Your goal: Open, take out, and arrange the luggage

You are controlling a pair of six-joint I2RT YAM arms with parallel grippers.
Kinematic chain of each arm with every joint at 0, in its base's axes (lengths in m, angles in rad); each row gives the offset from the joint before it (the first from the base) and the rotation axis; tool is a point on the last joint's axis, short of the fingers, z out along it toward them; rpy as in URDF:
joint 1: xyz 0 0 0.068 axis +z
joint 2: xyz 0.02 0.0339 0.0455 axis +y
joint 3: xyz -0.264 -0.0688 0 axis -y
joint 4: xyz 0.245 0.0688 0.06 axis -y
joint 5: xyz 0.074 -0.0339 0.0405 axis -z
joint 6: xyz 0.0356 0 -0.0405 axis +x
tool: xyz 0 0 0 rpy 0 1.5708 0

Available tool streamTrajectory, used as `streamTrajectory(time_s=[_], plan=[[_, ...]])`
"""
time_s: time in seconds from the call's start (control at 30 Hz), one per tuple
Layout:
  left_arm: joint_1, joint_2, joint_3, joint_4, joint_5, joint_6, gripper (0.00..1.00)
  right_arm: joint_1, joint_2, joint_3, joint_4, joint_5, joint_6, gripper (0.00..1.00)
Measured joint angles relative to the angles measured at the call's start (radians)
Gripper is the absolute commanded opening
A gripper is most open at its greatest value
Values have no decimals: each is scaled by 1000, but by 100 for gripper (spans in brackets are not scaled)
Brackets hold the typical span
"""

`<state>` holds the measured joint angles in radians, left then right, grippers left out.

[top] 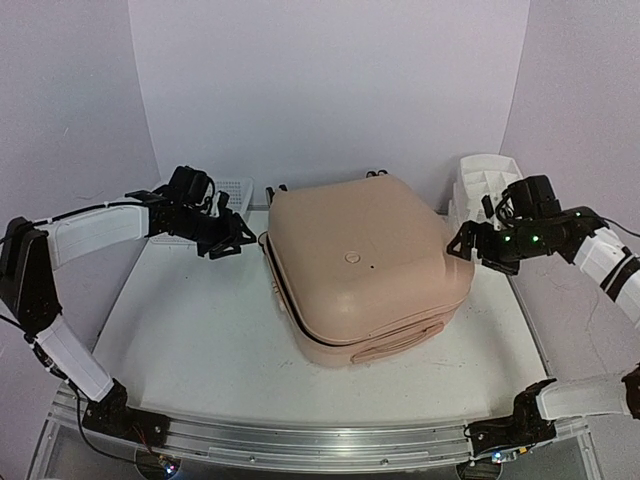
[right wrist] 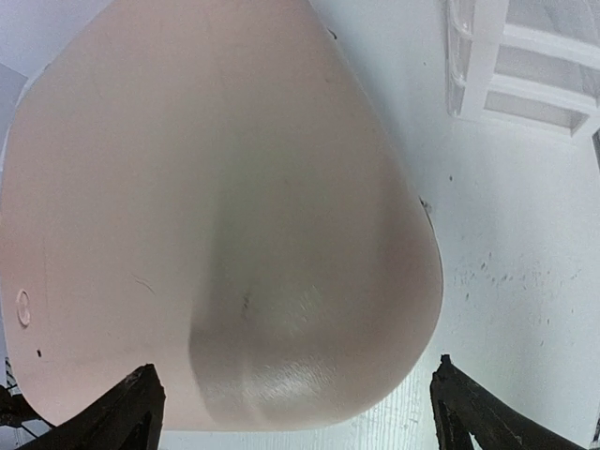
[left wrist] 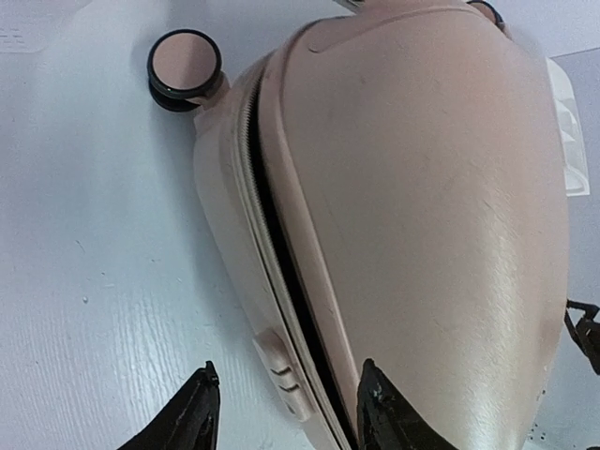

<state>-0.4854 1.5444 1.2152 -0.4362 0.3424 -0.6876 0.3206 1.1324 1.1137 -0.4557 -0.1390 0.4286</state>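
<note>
Flanking the luggage [top: 365, 265] ahead of the opening step: the peach-pink case lies flat in the middle of the worktop [top: 200, 330], one shell down and its wheels toward the back wall. The left jaws stand spread apart and empty just beside the case's rear left corner. In the left wrist view their dark fingertips [left wrist: 199, 417] straddle the side wall, where a ribbed tab [left wrist: 278, 364] sits beside the seam [left wrist: 272, 234]. That seam shows as a narrow black gap running along the left side toward a caster wheel [left wrist: 185, 66]. This suggests the zip is undone there; whether it is free all the way round cannot be told. The right jaws are opened wide, hold nothing, and hover near the case's right edge. A white mesh basket [top: 236, 188] stands behind the left arm, and a white drawer organizer [top: 487, 175] sits at the back right.

Judged step: raising the lid. Good practice would be to slip one fingertip into the dark gap, or close on the lid's lip near the tab, and lift along an arc about the opposite side, where the hinge presumably lies. The smooth domed shell offers no purchase elsewhere. The other arm is best used to press the lower shell down, since the case may slide or tip with the lid.
</note>
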Motion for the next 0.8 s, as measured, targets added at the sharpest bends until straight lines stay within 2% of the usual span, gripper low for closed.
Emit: streamTrajectory(time_s=[0.23, 0.4, 0.47, 0.6, 0.8], plan=[[52, 193, 132, -35, 56, 61, 50, 0, -139, -230, 36, -29, 71, 98], [52, 316, 217, -37, 111, 85, 56, 1, -284, -398, 97, -69, 133, 98], [52, 349, 242, -37, 124, 89, 52, 1, -324, -431, 120, -83, 151, 98], [53, 389, 285, -48, 161, 92, 33, 1, -376, -455, 164, -100, 173, 98], [56, 422, 321, -41, 205, 86, 21, 1, -387, -504, 236, -132, 214, 98]])
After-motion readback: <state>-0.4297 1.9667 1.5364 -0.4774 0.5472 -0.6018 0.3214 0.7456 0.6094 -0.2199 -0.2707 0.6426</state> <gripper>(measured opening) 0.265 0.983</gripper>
